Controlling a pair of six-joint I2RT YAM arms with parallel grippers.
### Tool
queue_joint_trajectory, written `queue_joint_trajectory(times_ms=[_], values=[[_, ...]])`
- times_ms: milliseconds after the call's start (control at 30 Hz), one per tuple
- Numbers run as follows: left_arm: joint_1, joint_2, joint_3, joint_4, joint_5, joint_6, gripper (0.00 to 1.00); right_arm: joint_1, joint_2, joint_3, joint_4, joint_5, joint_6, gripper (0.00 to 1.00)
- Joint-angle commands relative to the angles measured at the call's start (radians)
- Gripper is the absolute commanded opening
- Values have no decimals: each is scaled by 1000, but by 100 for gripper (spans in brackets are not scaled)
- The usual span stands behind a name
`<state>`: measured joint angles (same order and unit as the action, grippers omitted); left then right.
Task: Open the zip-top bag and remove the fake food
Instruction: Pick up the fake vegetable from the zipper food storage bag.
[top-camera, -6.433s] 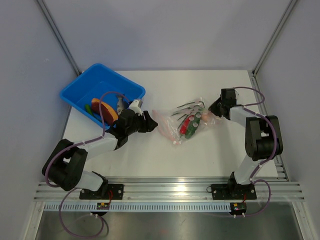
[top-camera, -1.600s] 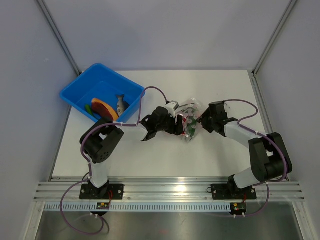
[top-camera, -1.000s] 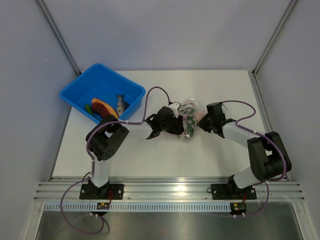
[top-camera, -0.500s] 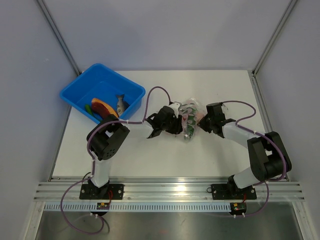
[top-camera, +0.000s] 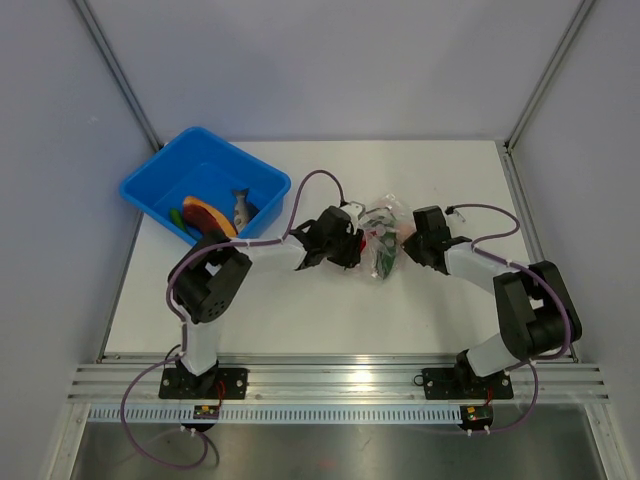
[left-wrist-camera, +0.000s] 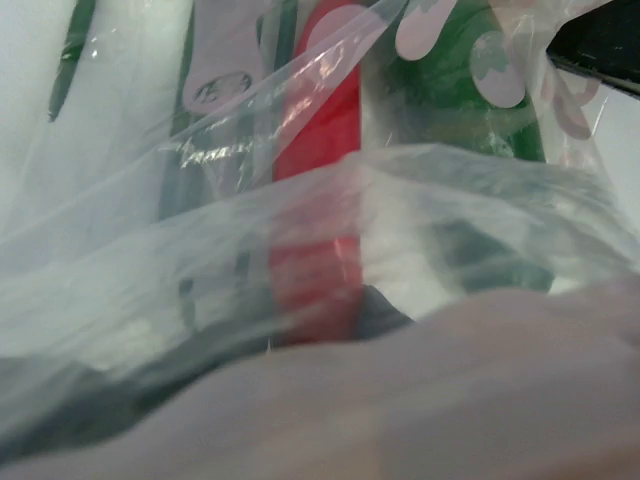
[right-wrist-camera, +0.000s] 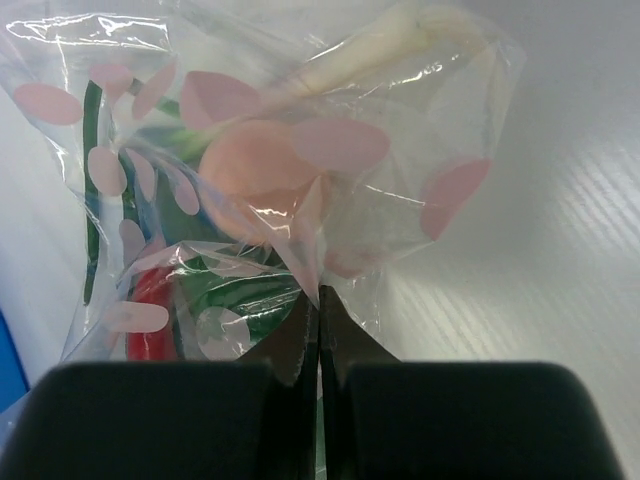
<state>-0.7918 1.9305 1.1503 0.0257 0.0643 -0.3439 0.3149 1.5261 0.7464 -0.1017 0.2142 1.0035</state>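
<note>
Now the zip-top bag (top-camera: 383, 246), fake food (left-wrist-camera: 318, 170) inside, stands bunched at the table's middle between both grippers, closer than before. The right gripper (right-wrist-camera: 318, 303) pinches its plastic; whether the left gripper (top-camera: 352, 245) grips cannot be told.

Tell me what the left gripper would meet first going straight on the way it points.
The clear crinkly plastic zip-top bag, whose film fills the left wrist view; a red toy food piece lies just behind that film. Depth is unclear.
</note>
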Motion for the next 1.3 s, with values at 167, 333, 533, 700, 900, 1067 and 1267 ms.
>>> queue_joint_trajectory(times_ms=[167, 333, 533, 700, 900, 1067, 1267], values=[[6, -110, 78, -165, -3, 78, 44, -45, -75, -44, 19, 105, 53, 0], [9, -153, 69, -193, -46, 100, 44, -45, -61, -39, 10, 116, 52, 0], [9, -125, 38, -86, -21, 92, 58, -45, -60, -41, 23, 93, 43, 0], [9, -93, 32, 9, 12, 108, 61, -45, -63, -44, 36, 70, 37, 0], [8, -56, 20, 78, 44, 125, 62, -45, -58, -48, 63, 25, 21, 0], [5, -13, 20, 138, 95, 103, 63, -46, -67, -55, 76, 14, 17, 0], [-1, 25, 52, 115, 43, 117, 63, -46, -70, -59, 85, -2, 9, 0]])
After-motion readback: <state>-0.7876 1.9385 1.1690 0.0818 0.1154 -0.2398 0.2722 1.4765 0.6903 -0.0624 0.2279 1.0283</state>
